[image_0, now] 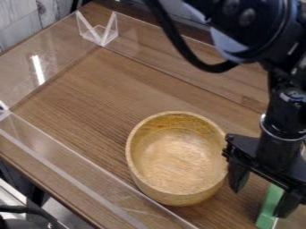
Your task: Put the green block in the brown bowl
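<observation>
The brown bowl point(177, 157) is a round, light wooden bowl with thick walls, sitting empty at the lower middle of the wooden table. Just right of it, my black gripper point(263, 190) points straight down with its fingers spread open. The green block point(273, 207) is a thin light green bar standing between the fingers near the right one, its lower end showing below them at the frame's bottom right. I cannot tell whether the fingers touch it. The arm hides the block's upper part.
A clear plastic wall point(72, 165) runs along the table's left and near edges. A small clear stand point(98, 29) sits at the far left corner. The black arm point(239, 27) and its cables fill the upper right.
</observation>
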Robot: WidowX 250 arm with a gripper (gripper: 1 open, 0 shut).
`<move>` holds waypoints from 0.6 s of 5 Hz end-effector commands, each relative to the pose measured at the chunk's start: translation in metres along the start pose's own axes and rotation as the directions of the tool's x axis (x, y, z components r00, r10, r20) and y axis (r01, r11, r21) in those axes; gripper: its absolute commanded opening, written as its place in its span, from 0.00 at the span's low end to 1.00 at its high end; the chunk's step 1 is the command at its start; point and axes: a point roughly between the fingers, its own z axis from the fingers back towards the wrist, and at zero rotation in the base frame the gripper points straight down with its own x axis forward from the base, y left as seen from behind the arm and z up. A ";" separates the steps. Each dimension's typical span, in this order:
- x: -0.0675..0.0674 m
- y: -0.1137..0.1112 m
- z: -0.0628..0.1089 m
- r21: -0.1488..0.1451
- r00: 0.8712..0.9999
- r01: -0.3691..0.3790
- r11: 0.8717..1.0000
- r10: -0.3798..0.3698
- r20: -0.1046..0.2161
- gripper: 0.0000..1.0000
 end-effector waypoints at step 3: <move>0.010 0.001 0.006 -0.030 0.999 0.015 0.999 -0.014 0.044 1.00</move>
